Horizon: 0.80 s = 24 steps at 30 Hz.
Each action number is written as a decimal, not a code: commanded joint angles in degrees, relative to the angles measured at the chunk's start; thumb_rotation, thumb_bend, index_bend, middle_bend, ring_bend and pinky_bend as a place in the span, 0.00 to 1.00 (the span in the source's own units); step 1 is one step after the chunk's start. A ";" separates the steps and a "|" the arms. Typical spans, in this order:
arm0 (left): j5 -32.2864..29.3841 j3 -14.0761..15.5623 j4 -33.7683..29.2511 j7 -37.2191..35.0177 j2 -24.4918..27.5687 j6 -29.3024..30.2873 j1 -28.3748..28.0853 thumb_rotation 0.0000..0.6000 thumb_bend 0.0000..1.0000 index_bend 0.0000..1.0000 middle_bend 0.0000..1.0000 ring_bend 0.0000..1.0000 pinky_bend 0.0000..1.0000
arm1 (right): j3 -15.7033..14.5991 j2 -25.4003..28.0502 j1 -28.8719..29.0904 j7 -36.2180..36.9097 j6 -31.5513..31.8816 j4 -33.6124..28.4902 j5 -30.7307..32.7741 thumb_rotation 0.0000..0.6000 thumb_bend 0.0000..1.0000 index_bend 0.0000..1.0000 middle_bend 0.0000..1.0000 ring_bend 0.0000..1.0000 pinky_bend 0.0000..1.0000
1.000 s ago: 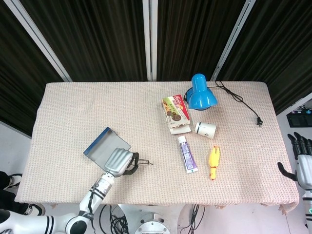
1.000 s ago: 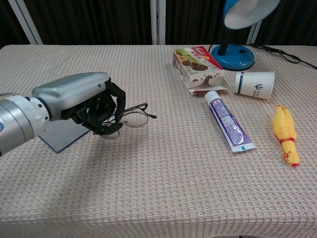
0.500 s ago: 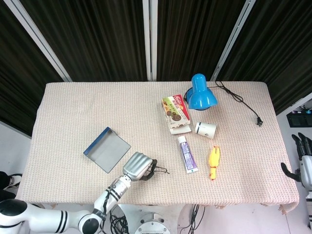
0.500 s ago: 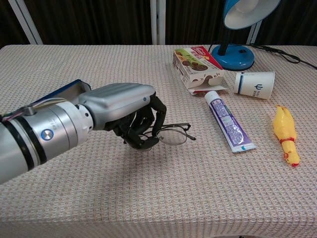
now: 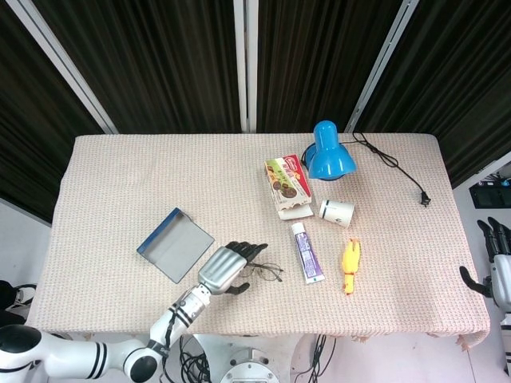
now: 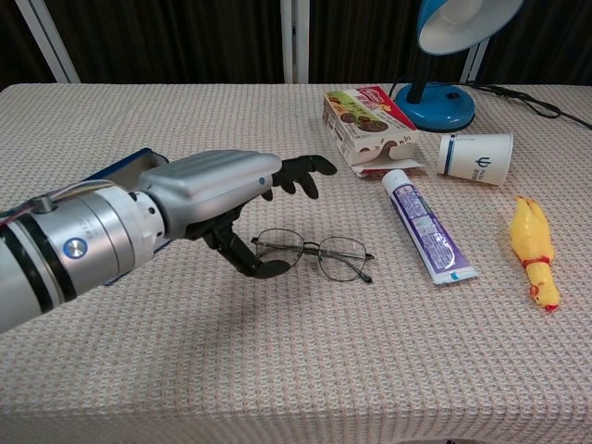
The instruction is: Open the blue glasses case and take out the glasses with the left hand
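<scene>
With fingers spread, my left hand (image 6: 217, 199) hovers over the table (image 5: 120, 183) near its front edge, holding nothing. Blue glasses case (image 5: 176, 244) lies open just left of it; glasses (image 6: 314, 254) rest flat beside its thumb. Right hand (image 5: 499, 267) hangs off the right edge, fingers apart.

no readable text, paper cup (image 6: 474, 157) logo and box (image 6: 366, 125) print illegible

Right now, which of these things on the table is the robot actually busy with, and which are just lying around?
Part of the job:
blue glasses case
glasses
left robot hand

Just lying about:
blue lamp
snack box
paper cup
toothpaste tube
yellow rubber chicken
</scene>
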 commanded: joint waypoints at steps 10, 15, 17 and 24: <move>5.39 1.77 -3.72 -0.42 13.86 14.29 8.59 1.00 0.21 0.04 0.00 0.00 0.02 | 0.29 -0.37 0.02 -1.13 0.97 -0.29 -0.41 1.00 0.24 0.00 0.00 0.00 0.00; 8.76 3.05 -0.63 -6.70 21.50 20.27 13.74 1.00 0.21 0.04 0.00 0.00 0.01 | 0.30 -0.96 -0.06 -2.20 2.31 -0.45 -1.48 1.00 0.23 0.00 0.00 0.00 0.00; 8.77 3.68 0.09 -8.95 24.75 21.41 15.69 1.00 0.20 0.04 0.00 0.00 0.01 | 0.32 -1.25 -0.19 -2.55 2.96 -0.48 -1.81 1.00 0.23 0.00 0.00 0.00 0.00; 7.80 5.84 1.57 -18.88 33.68 20.21 20.21 1.00 0.20 0.04 0.00 0.00 0.00 | -0.18 -1.80 -0.59 -4.03 3.18 -1.12 -1.76 1.00 0.21 0.00 0.00 0.00 0.00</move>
